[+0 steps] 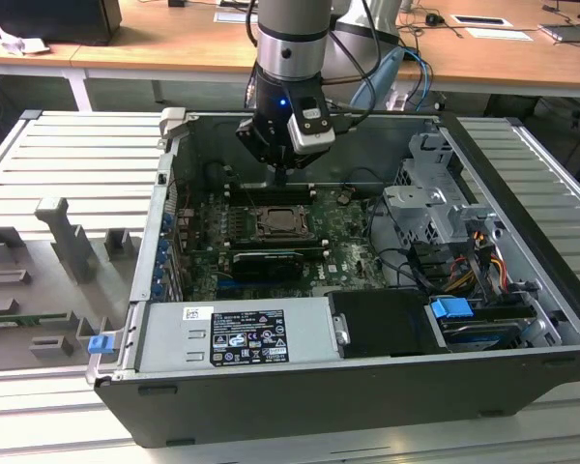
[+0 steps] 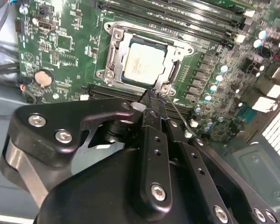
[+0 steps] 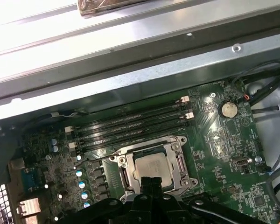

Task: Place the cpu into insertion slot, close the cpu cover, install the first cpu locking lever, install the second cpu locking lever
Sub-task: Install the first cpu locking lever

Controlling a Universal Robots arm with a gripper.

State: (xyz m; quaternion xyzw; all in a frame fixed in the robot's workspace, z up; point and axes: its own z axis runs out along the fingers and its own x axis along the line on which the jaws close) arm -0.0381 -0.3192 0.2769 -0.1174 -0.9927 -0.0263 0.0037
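Grey ribbed bench [image 1: 68,164], open black case [image 1: 367,387]: green motherboard [image 2: 60,46], pale square cpu [image 2: 142,63] in metal-rimmed slot [image 2: 105,73], cover [image 2: 175,70] framing it, black gripper [image 2: 152,96] pinched together at slot's corner.

Even room light, one blown-out patch.
In the exterior view the computer case [image 1: 319,396] is evenly lit, its interior dimmer. In the first wrist view the ribbed table [image 3: 37,28] washes out white; in the second wrist view the cpu [image 2: 142,63] gleams softly.
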